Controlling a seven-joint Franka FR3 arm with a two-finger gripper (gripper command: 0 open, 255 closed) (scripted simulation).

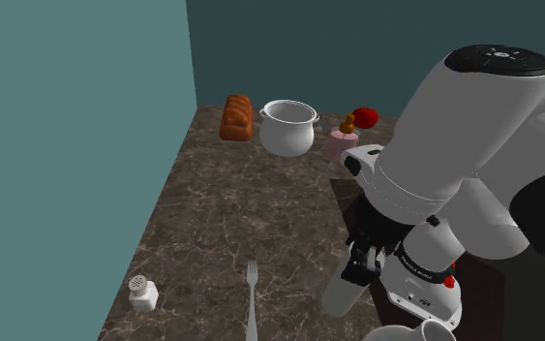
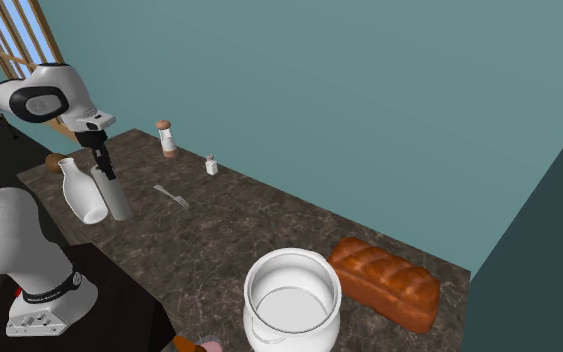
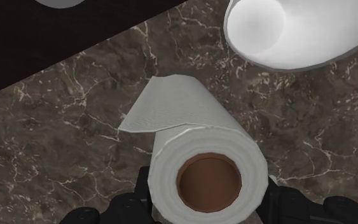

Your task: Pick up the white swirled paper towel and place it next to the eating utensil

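The gripper (image 3: 206, 194) pinches the paper towel roll (image 3: 199, 159) between both fingers, near the fork (image 1: 252, 291), on the fork's stand side. A loose sheet hangs free. It may snag the white jug (image 2: 81, 190) near the fork, and the soft roll may slip from the grip.

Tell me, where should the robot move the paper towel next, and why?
Probably carry it sideways toward the fork. The end effector seems to clasp the paper towel roll on both sides, so the grip looks done, while the fork lies apart from the roll on the counter, toward the shoulder view's left.
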